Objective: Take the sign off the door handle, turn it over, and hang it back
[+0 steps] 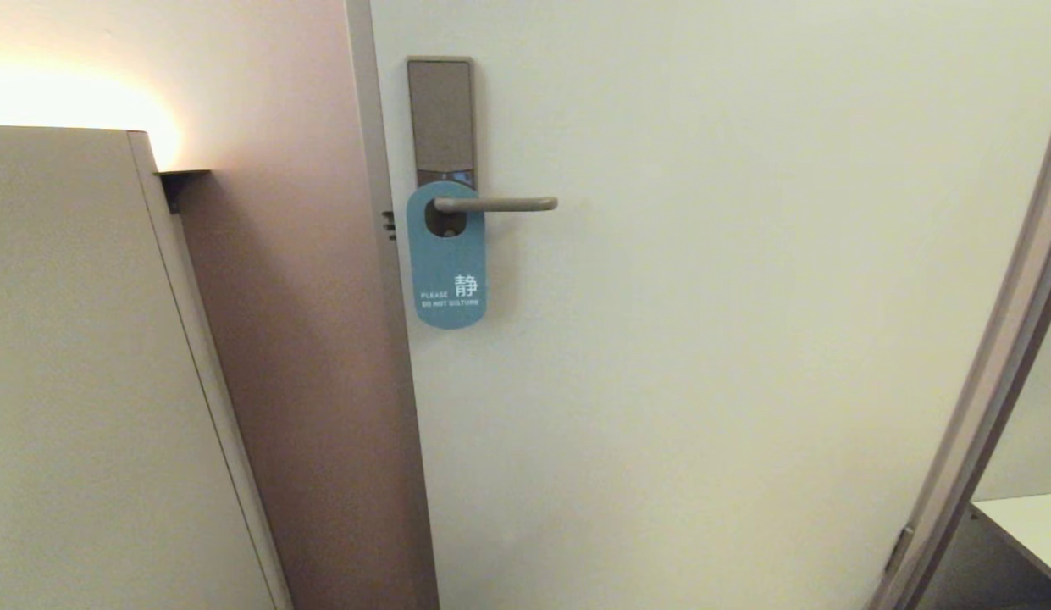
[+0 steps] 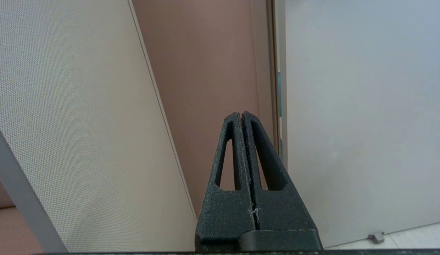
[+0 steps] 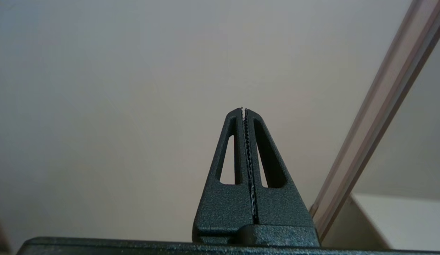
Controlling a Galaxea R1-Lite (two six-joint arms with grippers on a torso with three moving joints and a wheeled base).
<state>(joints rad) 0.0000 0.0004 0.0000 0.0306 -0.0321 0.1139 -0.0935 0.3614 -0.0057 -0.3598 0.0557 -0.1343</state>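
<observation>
My head view faces a pale cream door [image 1: 745, 339], its edge meeting a grey frame strip [image 1: 381, 254]. Left of it I see a dusky pink wall [image 1: 296, 339], lit warm yellow from a glow [image 1: 76, 93] above a beige textured panel [image 1: 76, 381]; a small dark bracket [image 1: 182, 182] sits at the panel's top corner. At right a slanted grey-brown frame [image 1: 991, 398] borders a white surface [image 1: 1029, 525]. My left wrist view shows light floor [image 2: 411, 239] and a small grey doorstop [image 2: 376, 237].
</observation>
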